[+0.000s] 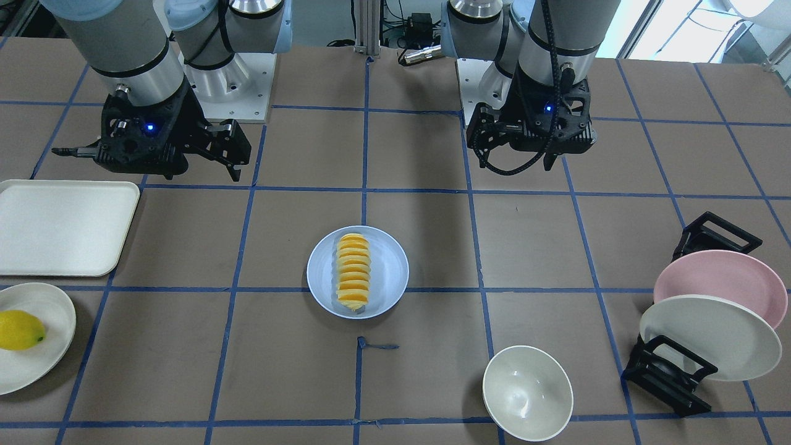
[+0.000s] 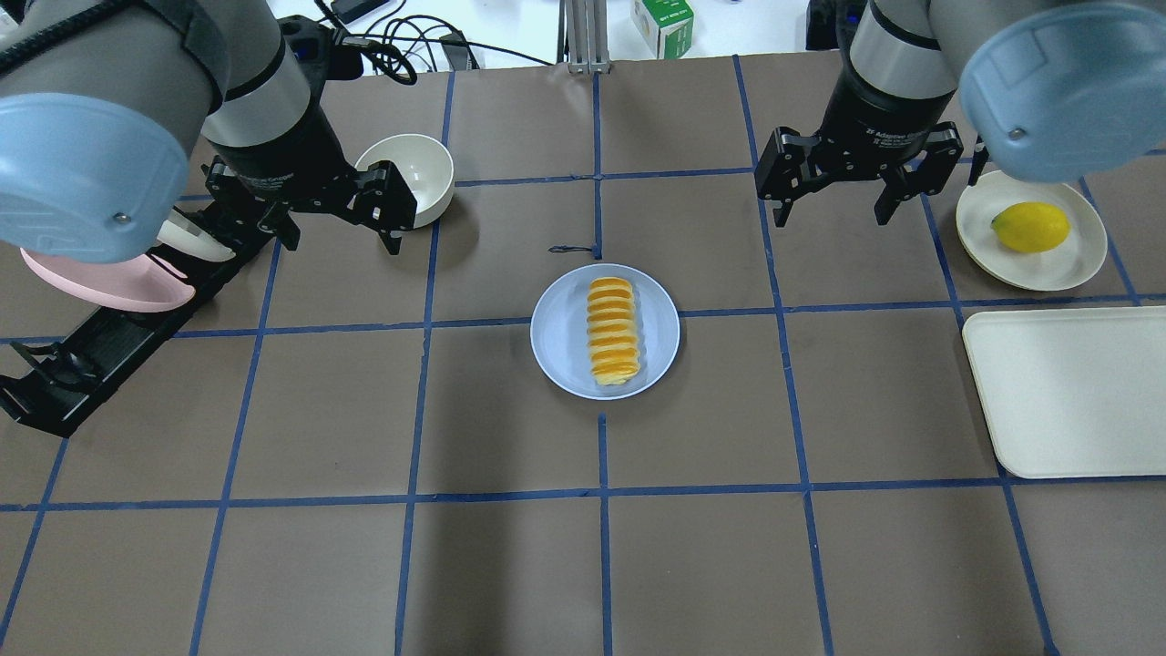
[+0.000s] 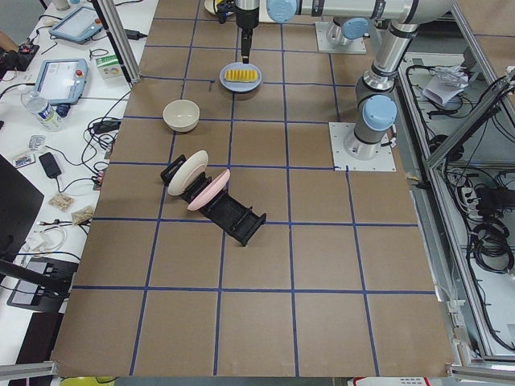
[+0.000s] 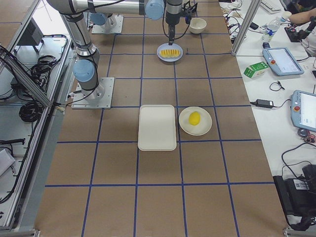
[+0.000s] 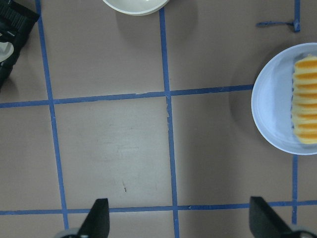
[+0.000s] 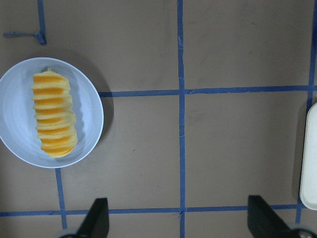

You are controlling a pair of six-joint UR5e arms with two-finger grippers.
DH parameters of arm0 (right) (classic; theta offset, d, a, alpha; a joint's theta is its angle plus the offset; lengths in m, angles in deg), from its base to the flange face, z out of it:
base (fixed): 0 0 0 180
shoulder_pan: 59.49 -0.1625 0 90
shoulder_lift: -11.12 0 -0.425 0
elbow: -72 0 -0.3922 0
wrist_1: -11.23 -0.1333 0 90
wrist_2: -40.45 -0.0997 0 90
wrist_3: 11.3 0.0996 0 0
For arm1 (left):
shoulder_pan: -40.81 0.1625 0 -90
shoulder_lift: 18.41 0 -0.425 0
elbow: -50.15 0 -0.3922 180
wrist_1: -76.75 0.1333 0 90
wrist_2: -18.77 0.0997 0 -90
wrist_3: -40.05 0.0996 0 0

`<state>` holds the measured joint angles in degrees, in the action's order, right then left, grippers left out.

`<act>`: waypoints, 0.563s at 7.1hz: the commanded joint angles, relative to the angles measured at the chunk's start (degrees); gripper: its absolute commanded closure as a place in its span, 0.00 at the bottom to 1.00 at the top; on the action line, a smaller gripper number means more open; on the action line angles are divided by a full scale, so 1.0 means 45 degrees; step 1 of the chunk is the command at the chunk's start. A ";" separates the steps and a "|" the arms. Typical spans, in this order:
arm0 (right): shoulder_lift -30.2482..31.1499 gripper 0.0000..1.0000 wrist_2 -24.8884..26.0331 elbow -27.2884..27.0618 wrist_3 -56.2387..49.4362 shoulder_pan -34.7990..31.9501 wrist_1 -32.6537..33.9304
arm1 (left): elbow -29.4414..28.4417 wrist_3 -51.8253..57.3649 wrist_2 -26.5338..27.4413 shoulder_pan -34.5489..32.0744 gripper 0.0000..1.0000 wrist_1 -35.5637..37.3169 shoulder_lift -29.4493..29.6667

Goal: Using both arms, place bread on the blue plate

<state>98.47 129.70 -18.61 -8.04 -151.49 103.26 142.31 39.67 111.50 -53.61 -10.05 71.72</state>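
The bread (image 2: 612, 330) lies lengthwise in the middle of the blue plate (image 2: 560, 339) at the table's centre, also seen in the front view as bread (image 1: 353, 271) on plate (image 1: 388, 272). My left gripper (image 2: 339, 239) is open and empty, raised over the table to the plate's left, next to a white bowl. My right gripper (image 2: 833, 219) is open and empty, raised to the plate's right. The left wrist view shows the plate (image 5: 272, 106) at its right edge. The right wrist view shows bread (image 6: 52, 114) and plate (image 6: 91, 116) at its left.
A white bowl (image 2: 414, 173) stands by the left gripper. A black rack (image 1: 670, 374) holds a pink plate (image 1: 720, 281) and a cream plate (image 1: 710, 337). A lemon (image 2: 1029, 226) sits on a cream plate (image 2: 1075, 264) beside a cream tray (image 2: 1066, 392).
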 commanded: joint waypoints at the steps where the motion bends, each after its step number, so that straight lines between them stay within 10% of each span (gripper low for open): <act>1: 0.0100 0.00 -0.0029 -0.0001 -0.0002 0.0072 -0.0001 | 0.0028 0.0065 -0.0100 0.0025 0.00 0.0402 0.0011; 4: 0.0101 0.00 -0.0029 -0.0002 0.0017 0.0072 0.0173 | 0.0028 0.0065 -0.0061 0.0006 0.00 0.0423 0.0011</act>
<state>98.90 129.57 -18.62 -8.00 -151.17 103.61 142.43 39.96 111.15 -53.57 -8.21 71.77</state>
